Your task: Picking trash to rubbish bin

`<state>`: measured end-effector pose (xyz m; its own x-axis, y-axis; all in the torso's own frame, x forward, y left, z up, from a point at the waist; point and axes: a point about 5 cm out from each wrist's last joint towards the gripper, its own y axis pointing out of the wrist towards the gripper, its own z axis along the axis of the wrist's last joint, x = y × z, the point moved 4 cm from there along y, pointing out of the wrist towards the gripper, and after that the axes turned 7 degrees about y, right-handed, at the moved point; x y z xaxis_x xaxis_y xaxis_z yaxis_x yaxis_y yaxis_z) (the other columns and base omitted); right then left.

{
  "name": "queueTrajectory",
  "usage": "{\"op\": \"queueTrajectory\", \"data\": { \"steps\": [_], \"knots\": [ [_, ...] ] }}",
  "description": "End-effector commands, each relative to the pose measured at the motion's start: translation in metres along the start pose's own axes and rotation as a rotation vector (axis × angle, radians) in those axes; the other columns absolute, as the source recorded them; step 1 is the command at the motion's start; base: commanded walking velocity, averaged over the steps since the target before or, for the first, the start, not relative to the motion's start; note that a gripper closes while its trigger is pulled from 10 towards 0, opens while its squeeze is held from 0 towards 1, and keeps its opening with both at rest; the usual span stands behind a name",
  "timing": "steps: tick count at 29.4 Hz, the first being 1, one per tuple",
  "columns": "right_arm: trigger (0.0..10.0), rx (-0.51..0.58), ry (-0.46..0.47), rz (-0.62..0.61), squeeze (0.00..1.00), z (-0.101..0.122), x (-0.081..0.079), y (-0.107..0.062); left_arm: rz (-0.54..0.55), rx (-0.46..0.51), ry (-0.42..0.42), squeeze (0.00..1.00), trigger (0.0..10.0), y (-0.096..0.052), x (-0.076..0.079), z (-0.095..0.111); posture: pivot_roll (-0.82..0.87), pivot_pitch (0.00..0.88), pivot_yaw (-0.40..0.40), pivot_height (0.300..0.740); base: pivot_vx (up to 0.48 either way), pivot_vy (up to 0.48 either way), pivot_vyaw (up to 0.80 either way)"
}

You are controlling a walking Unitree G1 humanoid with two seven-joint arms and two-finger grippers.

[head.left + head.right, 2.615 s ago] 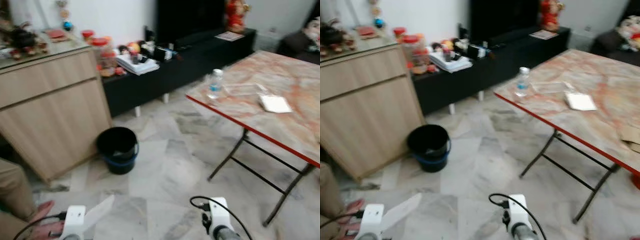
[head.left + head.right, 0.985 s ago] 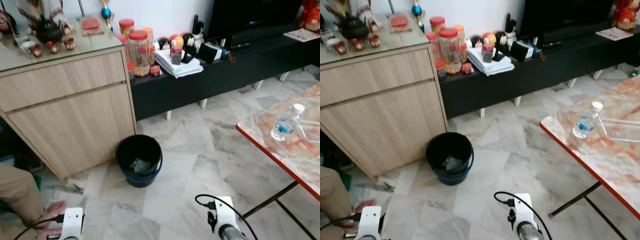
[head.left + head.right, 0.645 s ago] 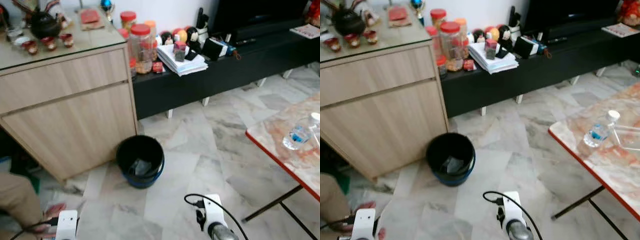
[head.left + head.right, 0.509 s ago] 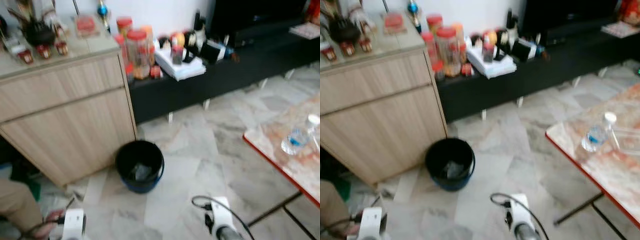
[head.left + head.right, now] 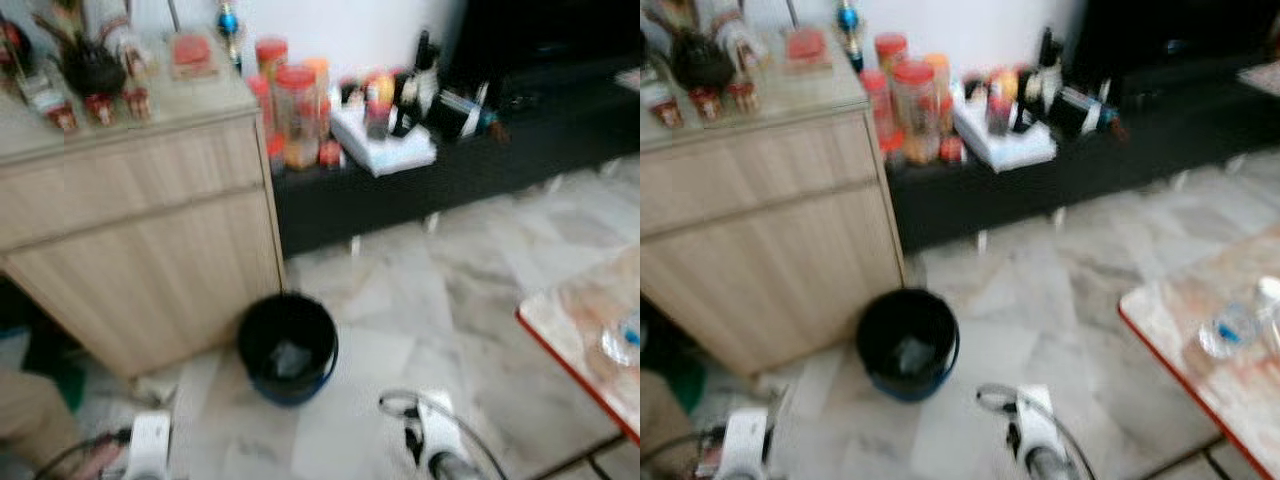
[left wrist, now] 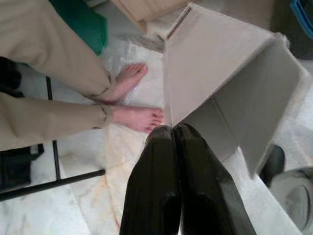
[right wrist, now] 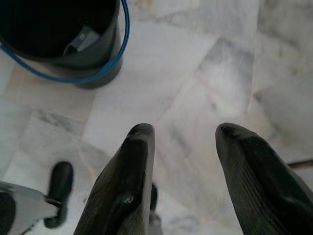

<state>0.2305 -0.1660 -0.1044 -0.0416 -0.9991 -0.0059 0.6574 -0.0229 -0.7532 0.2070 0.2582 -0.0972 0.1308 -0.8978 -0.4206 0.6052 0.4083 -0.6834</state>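
A black rubbish bin (image 5: 288, 345) with a blue band stands on the marble floor before a wooden cabinet, with some scrap inside it. In the left wrist view my left gripper (image 6: 172, 129) is shut on the edge of a folded grey cardboard piece (image 6: 230, 88). My right gripper (image 7: 186, 132) is open with nothing between its fingers; it hangs over bare floor with the bin (image 7: 58, 34) just ahead. Both wrists show low in the eye views, on the near side of the bin.
The wooden cabinet (image 5: 140, 230) and a cluttered black low bench (image 5: 450, 160) line the wall. A red-edged table (image 5: 590, 340) holding a water bottle (image 5: 1230, 328) stands to the right. A person's bare feet (image 6: 132, 98) rest close to my left gripper.
The camera has swung left and the picture is blurred; the table has slid toward the right edge. The bin stays near the centre. Both grippers have moved.
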Motion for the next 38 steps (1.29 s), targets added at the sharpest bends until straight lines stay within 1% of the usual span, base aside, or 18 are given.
{"op": "queueTrajectory", "data": {
  "steps": [1,6,8,10,12,20,26,36,38],
  "knots": [
    [10.0,-0.003,0.007,0.024,0.0,-0.0004,-0.0099,0.0003,0.008,-0.005,0.014,0.0,10.0,0.0009,-0.0066,-0.0026,0.15,0.075,-0.001,0.74,0.266,0.0,0.0],
    [10.0,0.005,-0.015,0.035,0.0,0.0026,-0.0123,0.0008,0.003,0.0,0.019,0.0,10.0,0.0011,-0.0055,-0.0007,0.15,0.056,0.0,0.74,0.264,0.0,0.0],
    [10.0,0.005,-0.026,0.04,0.0,0.0028,-0.0138,0.0009,0.001,0.002,0.019,0.0,10.0,0.0012,-0.0048,0.0001,0.16,0.054,0.0,0.74,0.262,0.0,0.8],
    [10.0,0.004,-0.009,0.041,0.0,0.0026,-0.0142,0.0009,0.0,0.006,0.022,0.0,10.0,0.0013,-0.0043,0.0011,0.16,0.054,0.0,0.74,0.259,0.0,0.8],
    [10.0,0.001,-0.013,0.038,0.0,0.0022,-0.0139,0.0009,-0.001,0.007,0.023,0.0,10.0,0.0013,-0.0042,0.0015,0.16,0.054,0.0,0.74,0.259,0.0,0.64],
    [10.0,0.003,0.007,0.035,0.0,0.0024,-0.0134,0.0009,-0.002,0.01,0.023,0.0,10.0,0.0017,-0.0047,0.0026,0.16,0.052,0.0,0.74,0.269,0.0,0.0],
    [10.0,0.002,-0.016,0.041,0.0,0.0014,-0.0138,0.0007,-0.001,0.009,0.019,0.0,10.0,0.0018,-0.0048,0.0027,0.16,0.074,-0.001,0.74,0.271,0.0,0.0],
    [10.0,-0.003,-0.002,0.044,0.0,-0.0005,-0.0145,0.0003,0.006,0.004,0.015,0.0,10.0,0.0015,-0.0065,0.0003,0.16,0.085,0.0,0.74,0.271,0.0,0.0],
    [10.0,-0.001,0.021,0.042,0.0,0.0,-0.0146,0.0003,0.008,0.003,0.012,0.0,10.0,0.0014,-0.0069,-0.0001,0.16,0.09,0.001,0.74,0.274,0.0,0.0]
  ]
}}
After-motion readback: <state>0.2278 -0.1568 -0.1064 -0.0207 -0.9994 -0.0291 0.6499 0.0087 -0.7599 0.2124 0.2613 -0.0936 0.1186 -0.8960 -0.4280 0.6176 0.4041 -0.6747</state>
